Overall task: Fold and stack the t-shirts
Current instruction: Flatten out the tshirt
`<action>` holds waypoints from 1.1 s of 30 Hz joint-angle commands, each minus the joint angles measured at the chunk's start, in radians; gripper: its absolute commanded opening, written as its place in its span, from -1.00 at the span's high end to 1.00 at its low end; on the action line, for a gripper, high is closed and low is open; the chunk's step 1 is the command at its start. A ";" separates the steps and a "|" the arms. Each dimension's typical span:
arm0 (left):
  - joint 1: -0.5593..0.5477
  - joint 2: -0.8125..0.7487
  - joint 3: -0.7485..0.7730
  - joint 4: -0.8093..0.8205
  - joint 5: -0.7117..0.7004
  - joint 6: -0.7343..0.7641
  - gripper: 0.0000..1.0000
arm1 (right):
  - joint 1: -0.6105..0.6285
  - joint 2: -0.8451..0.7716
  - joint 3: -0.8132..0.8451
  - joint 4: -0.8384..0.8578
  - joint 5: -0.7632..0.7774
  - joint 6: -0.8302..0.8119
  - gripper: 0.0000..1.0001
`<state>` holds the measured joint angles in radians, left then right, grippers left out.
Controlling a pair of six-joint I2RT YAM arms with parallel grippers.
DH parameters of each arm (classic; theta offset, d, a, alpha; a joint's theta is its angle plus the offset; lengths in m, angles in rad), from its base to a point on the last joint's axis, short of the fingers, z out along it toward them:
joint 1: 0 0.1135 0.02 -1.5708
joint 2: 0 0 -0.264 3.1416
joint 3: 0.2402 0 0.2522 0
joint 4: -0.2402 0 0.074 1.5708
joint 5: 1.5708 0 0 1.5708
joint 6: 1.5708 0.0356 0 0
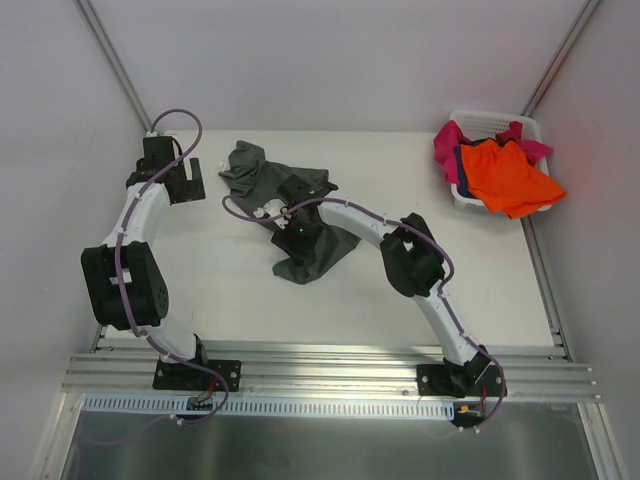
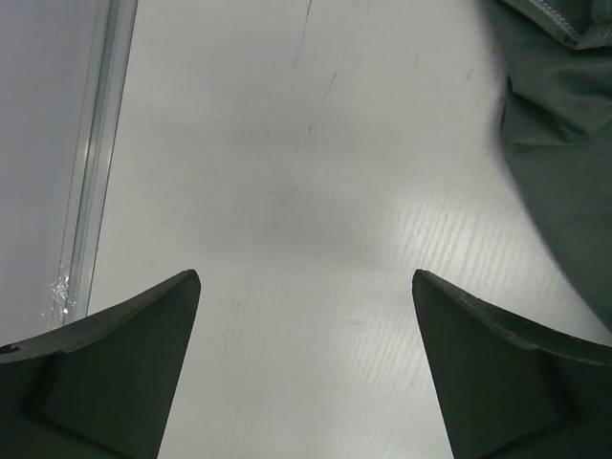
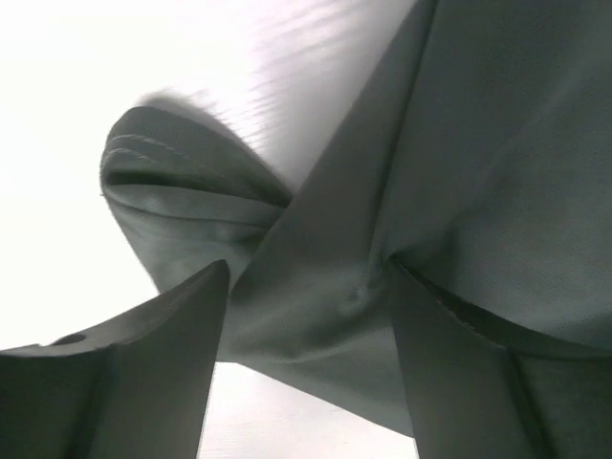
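— Fingers (image 3: 143, 382) of my right end effector (image 3: 311, 273) fill the bottom of the wrist view. The jaws stand apart, with a raised fold of the dark grey-olive t-shirt (image 3: 478, 143) between them. Cloth touches the finger on the right of that view, but I would not call it pinched.

— Where does that shirt lie?

— Crumpled on the bench (image 2: 287, 143), about mid-width and toward the far side, well apart from the white laundry basket (image 1: 490, 122) in the far right corner. The orange t-shirt (image 1: 510, 175), the magenta-pink one (image 1: 448, 145) and the dark blue one (image 1: 462, 168) sit heaped in that basket.

— And your left side?

— My left end effector (image 2: 304, 277) hovers over bare bench with its jaws wide, holding nothing. The shirt's edge is just off to its right.

— Which step is this?

— I judge it the very start: taking hold of the first shirt so I can spread it flat. Nothing is folded and nothing is stacked.

— Next move?

— I'd close the right jaws on that fold, trying to catch a clean edge rather than a bunch. Then I'd bring the left across to a hem or shoulder, so both can pull the shirt open. From this crumple I cannot tell which edge is which.
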<state>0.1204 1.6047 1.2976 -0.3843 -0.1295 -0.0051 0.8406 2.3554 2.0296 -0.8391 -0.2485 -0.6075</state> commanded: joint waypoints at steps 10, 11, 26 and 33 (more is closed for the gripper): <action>0.056 0.008 0.032 0.004 0.073 -0.082 -0.88 | -0.074 -0.194 0.009 0.044 0.242 -0.084 0.99; 0.067 0.011 0.034 0.005 0.089 -0.090 -0.87 | -0.086 -0.249 0.018 0.031 0.242 -0.090 0.99; 0.142 0.106 0.138 0.005 0.125 -0.093 -0.85 | -0.095 -0.628 0.133 -0.098 0.331 -0.258 0.99; 0.142 0.147 0.181 0.005 0.128 -0.098 -0.84 | 0.003 -0.676 0.230 -0.127 0.167 -0.310 0.99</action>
<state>0.2630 1.7401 1.4292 -0.3817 -0.0227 -0.0841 0.8043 1.7039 2.1754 -0.9562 0.0006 -0.8742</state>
